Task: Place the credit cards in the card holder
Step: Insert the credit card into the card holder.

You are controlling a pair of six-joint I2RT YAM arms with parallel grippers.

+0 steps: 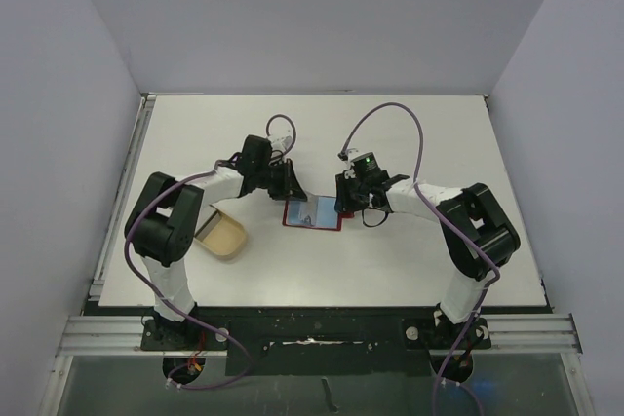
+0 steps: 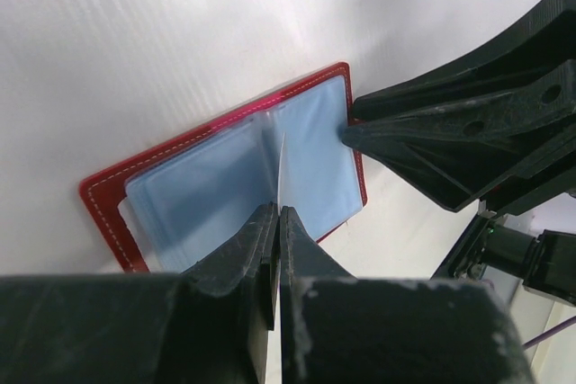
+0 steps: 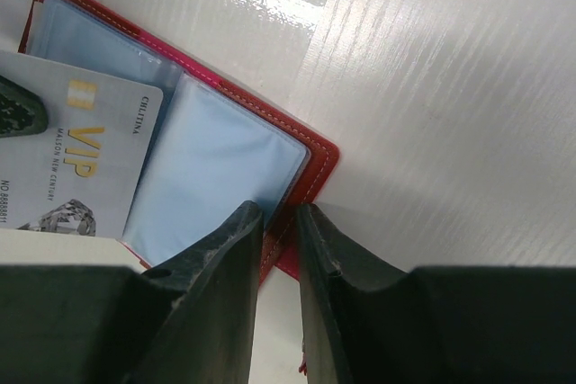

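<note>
- Card holder lay open and flat on the table, clear sleeves facing up, between your two arms.
- Your left jaws were clenched on one credit card, holding it on edge just above the holder's centre fold. Its printed face showed in the right wrist view.
- Your right jaws stood nearly together at the holder's right edge. I could not tell whether they pinched the cover or only pressed on it.
- The step in hand looked like feeding this card into a sleeve, and it had not yet entered.
- Your next move probably called for tilting the card flatter, then sliding its leading edge into the sleeve opening with the holder pinned.
</note>
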